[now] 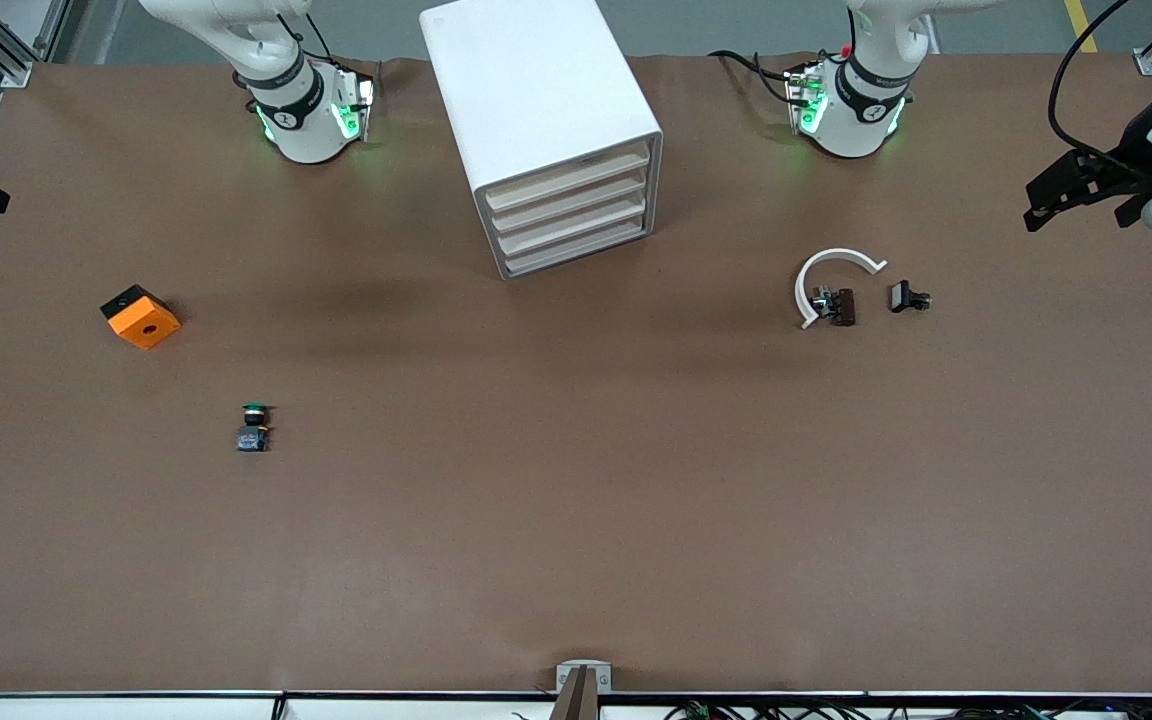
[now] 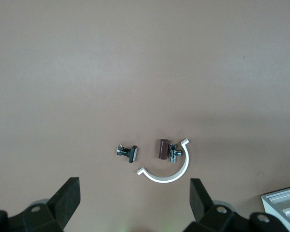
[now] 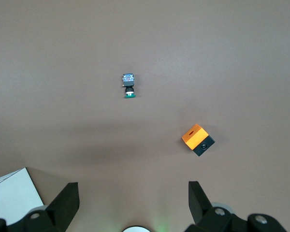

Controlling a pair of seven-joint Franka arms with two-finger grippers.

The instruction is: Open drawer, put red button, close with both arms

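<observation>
Four drawers (image 1: 569, 214): all shut, in the white cabinet (image 1: 536, 90) between the arm bases; opening one looks like the step in hand.
Left gripper (image 2: 135, 186): fingers wide and empty, over the white clip (image 2: 166, 169).
Right gripper (image 3: 133, 191): fingers wide and empty, over the bench (image 1: 576, 520) near the orange block (image 3: 198, 139).
Red button: on the bench by the white clip. A green-capped button (image 1: 254, 425) lies nearer the front camera than the orange block, toward the right arm's end.
Advice: the cabinet sits skewed, so pull straight along its own line, bracing it with the other arm.
</observation>
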